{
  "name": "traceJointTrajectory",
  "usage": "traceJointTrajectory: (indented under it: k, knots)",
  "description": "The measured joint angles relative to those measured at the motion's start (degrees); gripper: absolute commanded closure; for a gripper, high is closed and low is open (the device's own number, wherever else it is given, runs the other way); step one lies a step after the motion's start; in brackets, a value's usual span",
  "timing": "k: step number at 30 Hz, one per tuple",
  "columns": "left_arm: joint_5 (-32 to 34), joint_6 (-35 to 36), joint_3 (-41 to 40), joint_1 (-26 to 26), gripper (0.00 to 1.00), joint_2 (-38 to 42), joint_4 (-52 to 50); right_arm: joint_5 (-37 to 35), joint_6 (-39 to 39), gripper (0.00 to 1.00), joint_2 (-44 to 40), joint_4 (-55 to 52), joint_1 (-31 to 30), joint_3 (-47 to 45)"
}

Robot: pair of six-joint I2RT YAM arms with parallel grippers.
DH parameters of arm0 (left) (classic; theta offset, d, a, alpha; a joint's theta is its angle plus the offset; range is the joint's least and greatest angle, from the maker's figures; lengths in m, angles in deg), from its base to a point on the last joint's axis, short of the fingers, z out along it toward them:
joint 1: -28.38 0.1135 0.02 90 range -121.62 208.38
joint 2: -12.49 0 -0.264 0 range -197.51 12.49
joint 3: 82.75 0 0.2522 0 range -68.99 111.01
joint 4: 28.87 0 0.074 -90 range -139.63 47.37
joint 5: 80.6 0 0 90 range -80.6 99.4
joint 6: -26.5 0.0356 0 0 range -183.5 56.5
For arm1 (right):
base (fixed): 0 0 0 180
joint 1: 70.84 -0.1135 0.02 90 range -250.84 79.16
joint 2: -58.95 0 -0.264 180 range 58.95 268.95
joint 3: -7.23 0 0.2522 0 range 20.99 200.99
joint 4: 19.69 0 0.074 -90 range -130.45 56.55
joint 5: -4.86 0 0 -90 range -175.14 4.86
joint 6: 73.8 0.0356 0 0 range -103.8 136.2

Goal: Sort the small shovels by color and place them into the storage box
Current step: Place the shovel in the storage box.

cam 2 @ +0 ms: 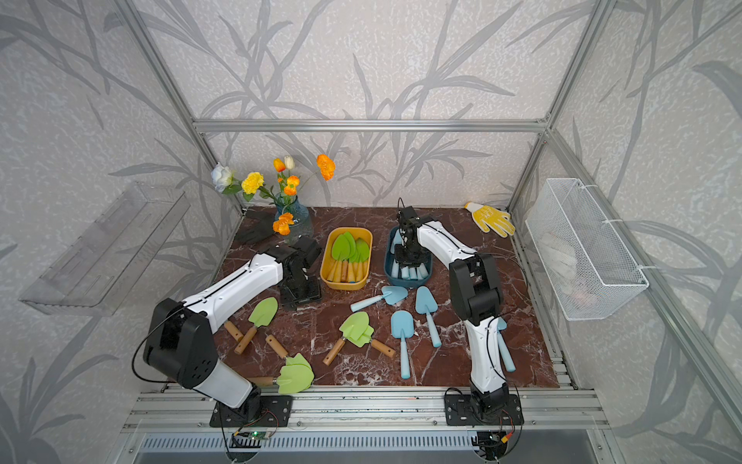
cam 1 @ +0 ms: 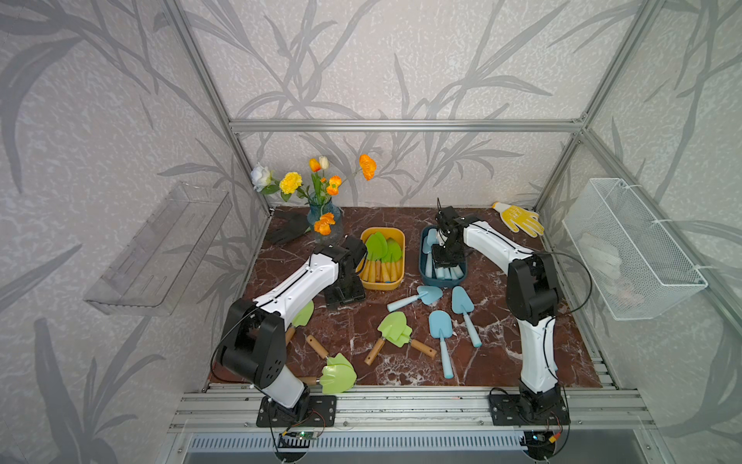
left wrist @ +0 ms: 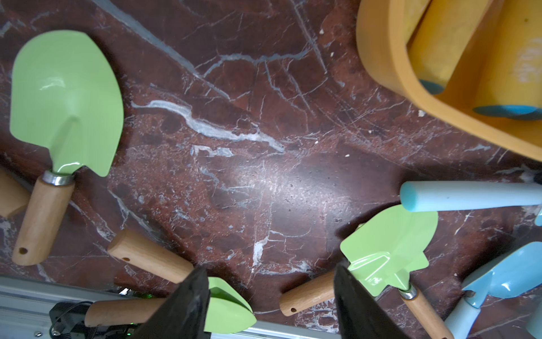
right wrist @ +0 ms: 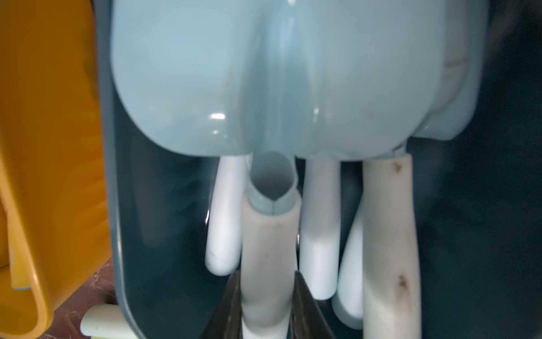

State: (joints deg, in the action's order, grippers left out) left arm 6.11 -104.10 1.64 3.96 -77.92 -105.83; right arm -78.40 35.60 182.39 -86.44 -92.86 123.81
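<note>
Over the dark blue storage box (cam 1: 422, 265), my right gripper (right wrist: 267, 281) is shut on the handle of a pale blue shovel (right wrist: 264, 88). Several more blue shovels lie in the box beneath it. The yellow storage box (cam 1: 402, 241) holds several green-bladed shovels (cam 1: 379, 247). My left gripper (left wrist: 269, 273) hangs open and empty above the marble, just left of the yellow box (left wrist: 381, 58). Loose on the table are green shovels (cam 1: 395, 327) and blue shovels (cam 1: 438, 325). One more green shovel (left wrist: 67, 97) lies beside my left arm.
A glass vase of flowers (cam 1: 323, 221) and a black glove (cam 1: 289, 229) sit at the back left. At the back right lies a yellow glove (cam 1: 520, 219). Two overlapped green-bladed tools (cam 1: 339, 375) lie at the front edge. On the right wall hangs a wire basket (cam 1: 630, 249).
</note>
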Motion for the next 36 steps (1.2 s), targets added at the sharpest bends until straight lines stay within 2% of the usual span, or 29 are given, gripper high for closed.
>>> traceJointTrajectory:
  k: [5,8,21,29,36]
  knots:
    - [0.04,-0.04,-1.42,0.0,0.31,1.84,-1.29,-0.24,-0.02,0.58,0.0,-0.17,0.0,-1.11]
    - [0.24,-0.26,-3.28,0.0,0.28,3.65,-2.71,-0.74,-0.07,0.51,-0.2,-0.15,0.0,-1.22]
    - [0.07,-6.82,-14.97,1.75,0.26,14.25,-11.85,-1.92,0.2,0.5,-13.16,1.01,-2.58,-10.29]
    - [-9.81,-9.44,-24.48,9.16,0.27,13.94,-9.64,0.94,0.46,0.5,-15.45,2.14,-6.29,-16.15]
    - [-16.26,-11.74,-27.96,9.6,0.27,11.13,-5.9,1.29,0.28,0.5,-17.42,2.64,-6.43,-19.23]
